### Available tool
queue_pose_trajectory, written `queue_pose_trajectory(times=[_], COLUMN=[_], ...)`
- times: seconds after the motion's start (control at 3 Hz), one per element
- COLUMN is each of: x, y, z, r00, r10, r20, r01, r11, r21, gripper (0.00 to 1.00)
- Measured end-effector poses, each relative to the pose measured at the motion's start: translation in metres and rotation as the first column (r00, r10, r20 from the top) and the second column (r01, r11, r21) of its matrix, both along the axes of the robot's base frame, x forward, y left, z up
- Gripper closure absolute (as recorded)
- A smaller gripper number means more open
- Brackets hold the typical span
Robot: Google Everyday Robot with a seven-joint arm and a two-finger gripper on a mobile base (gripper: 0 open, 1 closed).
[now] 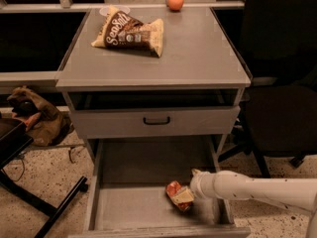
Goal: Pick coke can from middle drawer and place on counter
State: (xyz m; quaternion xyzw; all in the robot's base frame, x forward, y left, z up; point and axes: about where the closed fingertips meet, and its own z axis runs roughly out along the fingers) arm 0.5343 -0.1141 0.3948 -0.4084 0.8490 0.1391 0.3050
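Locate the claw (184, 197) inside the open drawer (131, 205), low in the cabinet, at about 4 o'clock on the drawer floor. The white arm (252, 190) enters from 3 o'clock. The red can (173, 189) lies tilted on the drawer floor, touching the claw on its 9 o'clock side. The claw is still open, not clamped on the can. Above, the closed drawer front (109, 124) carries a black handle (156, 120). On the table (198, 58), a chip bag (130, 32) lies at 10 o'clock and an orange (175, 1) sits at 12 o'clock.
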Motion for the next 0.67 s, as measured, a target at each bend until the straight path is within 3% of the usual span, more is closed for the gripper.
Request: queue_pose_trajectory(times=[0.67], x=[-0.0004], y=[-0.0001], z=[-0.0004], r00=[1.0000], r10=[0.001], r20=[-0.002], r01=[-0.001], r11=[1.000], r21=[0.000], gripper=[0.65])
